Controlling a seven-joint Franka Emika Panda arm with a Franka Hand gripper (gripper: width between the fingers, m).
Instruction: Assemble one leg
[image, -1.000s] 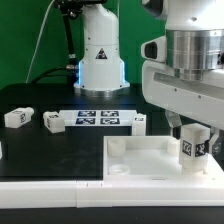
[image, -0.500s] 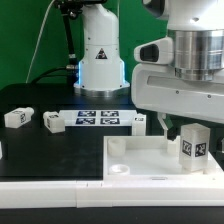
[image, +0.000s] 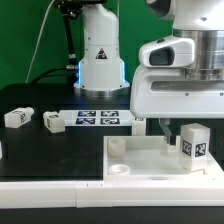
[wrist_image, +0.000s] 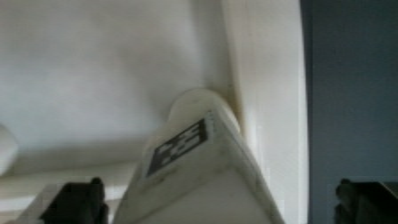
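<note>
Leg (image: 194, 143) one of four stands upright on the single white tray (image: 140, 165), at the tray's 3 o'clock in the exterior view, with its tag facing the camera. Three more legs lie on the dark table (image: 40, 150). One (image: 15, 117) is at the view's 9 o'clock and one (image: 53, 122) is near it. One (image: 138, 122) sits at the 3 o'clock end of the one marker board (image: 100, 119), partly hidden by the arm (image: 185, 90). Only the wrist view shows the gripper (wrist_image: 219, 203) clearly: its two dark fingertips (wrist_image: 75, 200) stand wide apart, the upright leg between them, neither seen touching it. Only the exterior view shows the three lying legs.
</note>
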